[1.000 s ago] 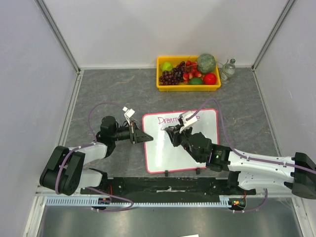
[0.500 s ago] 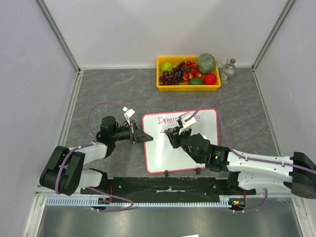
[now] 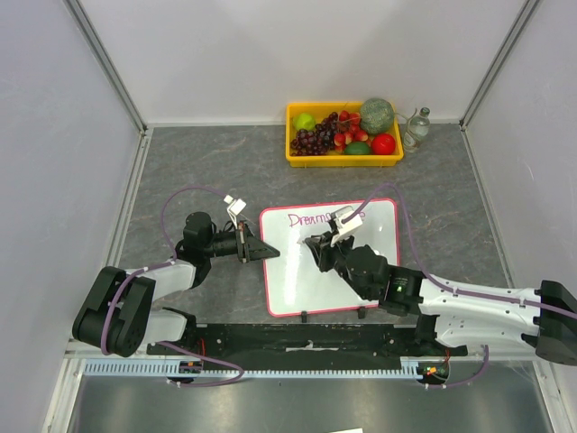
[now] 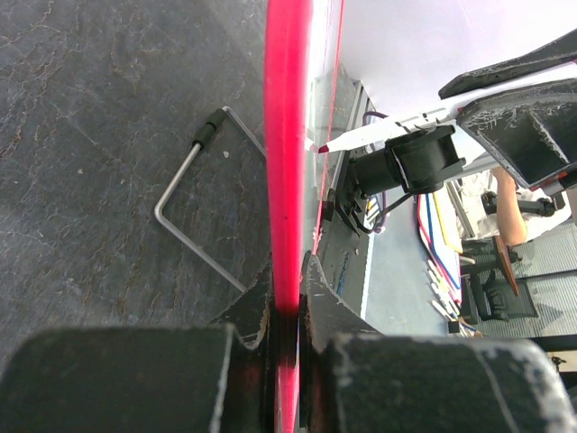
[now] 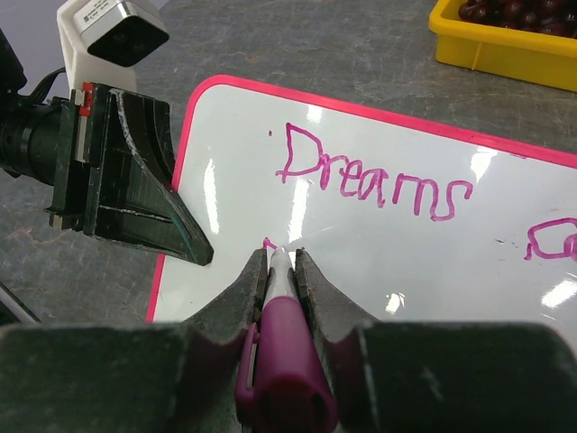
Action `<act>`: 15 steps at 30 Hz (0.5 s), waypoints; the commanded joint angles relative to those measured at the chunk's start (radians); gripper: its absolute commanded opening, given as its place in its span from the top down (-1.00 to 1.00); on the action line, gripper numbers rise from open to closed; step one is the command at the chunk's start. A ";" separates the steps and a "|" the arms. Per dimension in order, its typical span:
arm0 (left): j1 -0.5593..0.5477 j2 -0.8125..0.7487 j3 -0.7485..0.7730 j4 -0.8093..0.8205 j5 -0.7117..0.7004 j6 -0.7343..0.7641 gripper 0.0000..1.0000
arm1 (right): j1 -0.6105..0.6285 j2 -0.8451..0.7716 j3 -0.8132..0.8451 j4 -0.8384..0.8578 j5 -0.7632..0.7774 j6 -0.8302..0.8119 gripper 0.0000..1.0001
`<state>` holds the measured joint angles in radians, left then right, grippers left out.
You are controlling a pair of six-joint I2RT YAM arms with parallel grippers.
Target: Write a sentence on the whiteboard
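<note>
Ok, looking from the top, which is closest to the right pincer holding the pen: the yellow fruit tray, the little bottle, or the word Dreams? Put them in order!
From the right pincer, in the top view:
1. The word "Dreams": right next to the pincer, on the whiteboard.
2. The yellow tray: far back, near the middle.
3. The bottle: far back on the right, just past the tray.

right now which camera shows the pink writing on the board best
The right wrist view: the writing is close and large, and "Dreams" reads clearly. The top view shows it only as tiny pink marks. The left wrist view sees the board nearly edge-on, so no writing shows.
</note>
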<state>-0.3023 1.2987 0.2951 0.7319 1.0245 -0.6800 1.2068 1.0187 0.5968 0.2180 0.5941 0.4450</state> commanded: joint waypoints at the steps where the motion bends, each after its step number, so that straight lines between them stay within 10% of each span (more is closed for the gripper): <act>1: -0.004 0.013 -0.020 -0.063 -0.086 0.146 0.96 | -0.006 -0.028 -0.014 -0.042 0.035 -0.002 1.00; 15: -0.004 0.011 -0.020 -0.063 -0.086 0.145 0.96 | -0.006 0.015 -0.014 -0.031 -0.045 0.017 1.00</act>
<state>-0.3023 1.2987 0.2951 0.7311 1.0241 -0.6800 1.2068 1.0115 0.5915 0.1989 0.5644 0.4530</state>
